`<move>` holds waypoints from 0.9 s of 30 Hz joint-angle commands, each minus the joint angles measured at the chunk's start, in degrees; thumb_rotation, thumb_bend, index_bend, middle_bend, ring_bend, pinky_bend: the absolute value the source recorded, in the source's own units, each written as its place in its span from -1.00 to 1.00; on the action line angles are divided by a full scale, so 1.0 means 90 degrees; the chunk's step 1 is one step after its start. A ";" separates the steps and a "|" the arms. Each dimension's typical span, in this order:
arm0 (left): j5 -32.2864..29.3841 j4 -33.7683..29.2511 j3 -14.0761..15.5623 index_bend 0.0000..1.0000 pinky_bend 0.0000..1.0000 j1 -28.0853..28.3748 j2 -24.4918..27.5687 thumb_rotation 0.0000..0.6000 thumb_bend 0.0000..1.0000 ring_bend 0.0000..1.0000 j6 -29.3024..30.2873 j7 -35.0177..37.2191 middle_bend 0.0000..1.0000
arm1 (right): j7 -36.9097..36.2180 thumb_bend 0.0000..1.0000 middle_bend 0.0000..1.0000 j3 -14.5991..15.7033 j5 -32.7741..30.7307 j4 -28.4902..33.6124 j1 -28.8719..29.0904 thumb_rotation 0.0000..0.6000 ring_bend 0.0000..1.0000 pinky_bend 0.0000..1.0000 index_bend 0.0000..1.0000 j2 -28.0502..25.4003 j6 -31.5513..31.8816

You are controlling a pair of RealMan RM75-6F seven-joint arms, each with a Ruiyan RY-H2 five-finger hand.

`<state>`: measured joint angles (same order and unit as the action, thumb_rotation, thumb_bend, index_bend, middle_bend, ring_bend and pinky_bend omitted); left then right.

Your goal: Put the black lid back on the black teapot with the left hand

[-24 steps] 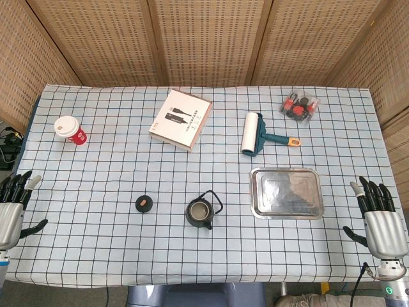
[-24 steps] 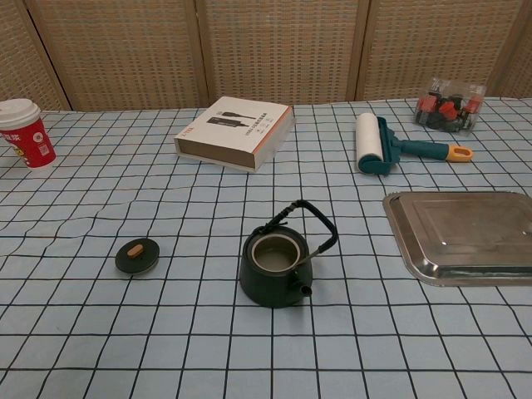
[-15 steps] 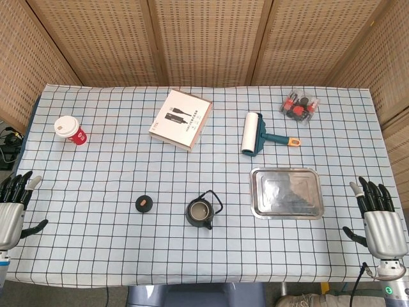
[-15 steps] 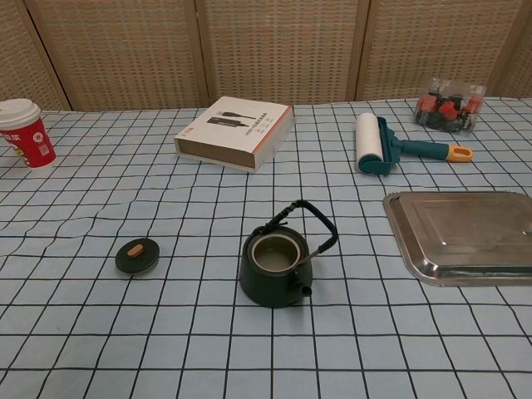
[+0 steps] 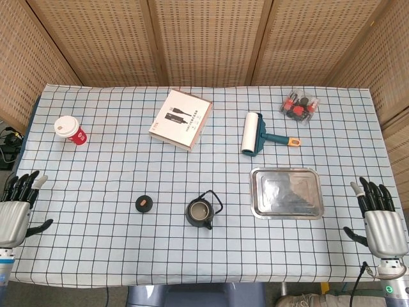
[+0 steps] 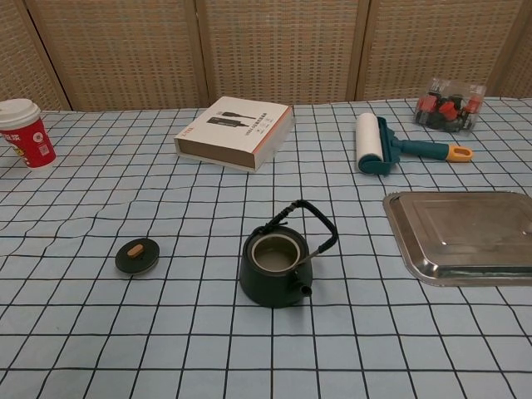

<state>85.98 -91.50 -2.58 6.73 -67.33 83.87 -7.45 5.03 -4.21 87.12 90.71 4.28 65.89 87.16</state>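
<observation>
The black teapot (image 5: 201,211) (image 6: 277,264) stands open-topped near the table's front centre, its handle tipped toward the right. The black lid (image 5: 144,204) (image 6: 137,255), with a small brown knob, lies flat on the cloth a short way left of the pot. My left hand (image 5: 16,208) hovers at the table's left edge, fingers spread, holding nothing, well left of the lid. At the right edge my right hand (image 5: 378,220) is also spread and empty. Neither hand shows in the chest view.
A steel tray (image 5: 285,193) lies right of the teapot. Farther back are a lint roller (image 5: 254,133), a white box (image 5: 181,119), a red paper cup (image 5: 69,130) at the left and a clear pack of small items (image 5: 299,106) at the right.
My left hand has shifted slightly to the right and forward along the table's left edge. The lid, teapot and right hand have not moved.
</observation>
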 commanded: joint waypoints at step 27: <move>-0.1648 -0.0615 -0.0355 -0.52 -1.00 0.2206 -0.1288 1.00 -0.71 -1.00 -0.2987 -0.3212 -1.00 | -0.0576 -0.92 -1.00 -0.0024 -0.0074 -0.0047 0.0038 1.00 -1.00 -1.00 -1.00 -0.0158 -0.0158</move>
<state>72.26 -97.34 -5.56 25.64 -77.84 57.85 -35.34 -0.07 -4.42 86.46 90.33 4.61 64.52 85.77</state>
